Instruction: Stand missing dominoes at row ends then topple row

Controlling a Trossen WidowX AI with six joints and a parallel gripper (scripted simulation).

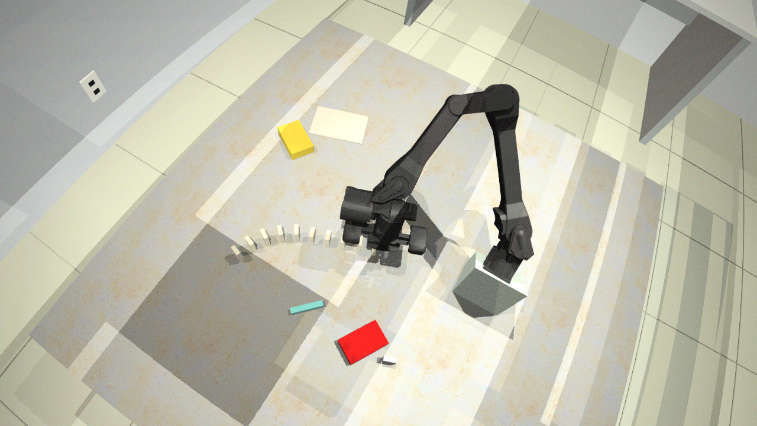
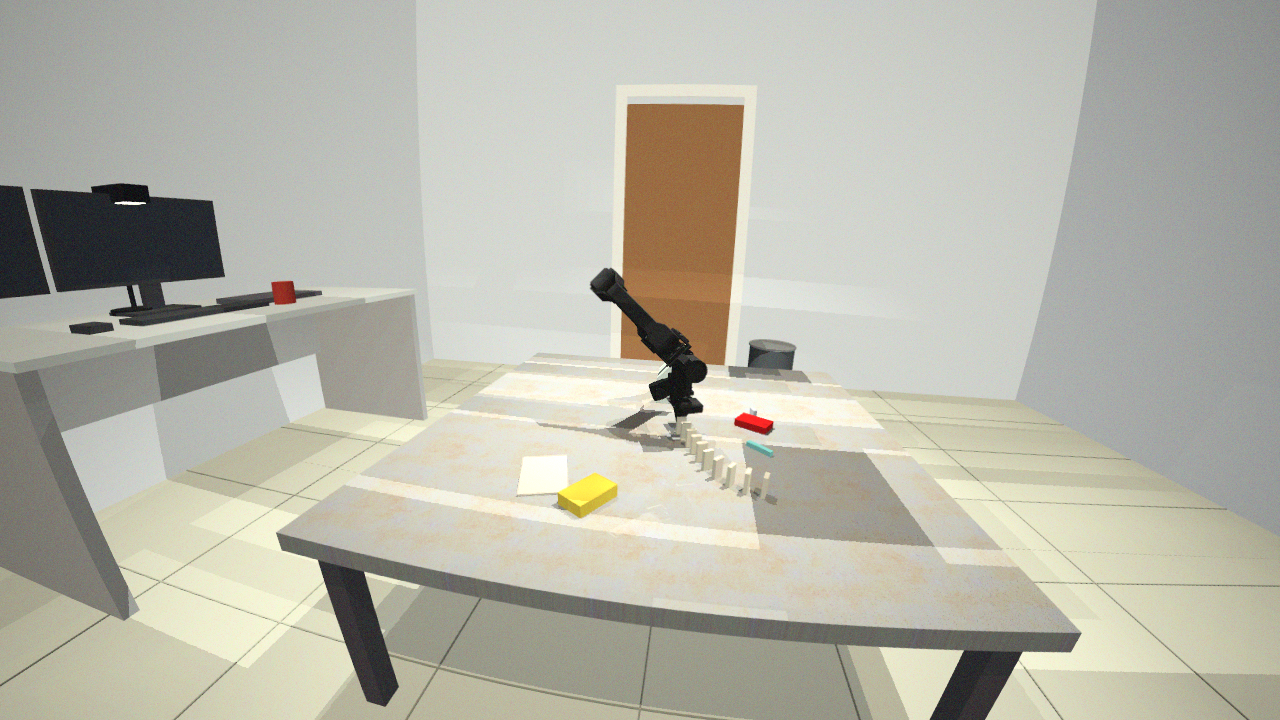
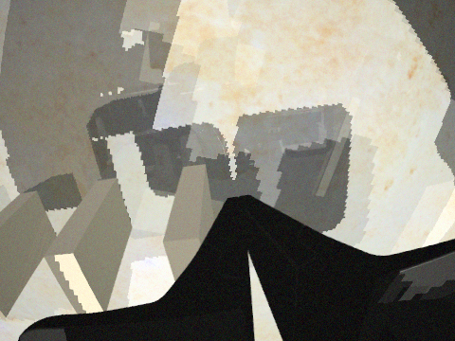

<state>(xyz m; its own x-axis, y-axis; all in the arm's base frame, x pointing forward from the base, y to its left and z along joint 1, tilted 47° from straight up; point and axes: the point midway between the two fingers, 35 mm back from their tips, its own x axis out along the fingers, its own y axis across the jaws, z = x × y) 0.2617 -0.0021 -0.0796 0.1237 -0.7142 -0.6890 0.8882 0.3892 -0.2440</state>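
Note:
A curved row of cream dominoes (image 1: 296, 233) (image 2: 718, 465) (image 3: 90, 237) stands upright on the table. The left end domino (image 1: 236, 252) (image 2: 766, 484) stands apart from the gripper. My gripper (image 1: 385, 245) (image 2: 682, 413) (image 3: 239, 206) is shut, with nothing seen between its tips. It is low at the row's right end in the top view. In the wrist view the nearest domino (image 3: 189, 204) stands just left of the fingertips; whether they touch is unclear. The arm partly hides the dominoes at this end in the top view.
A teal bar (image 1: 306, 307) (image 2: 759, 448), a red block (image 1: 363, 342) (image 2: 753, 422) and a small white piece (image 1: 389, 361) lie on one side of the row. A yellow block (image 1: 295, 138) (image 2: 588, 494) and a pale sheet (image 1: 338, 125) (image 2: 543, 475) lie on the other.

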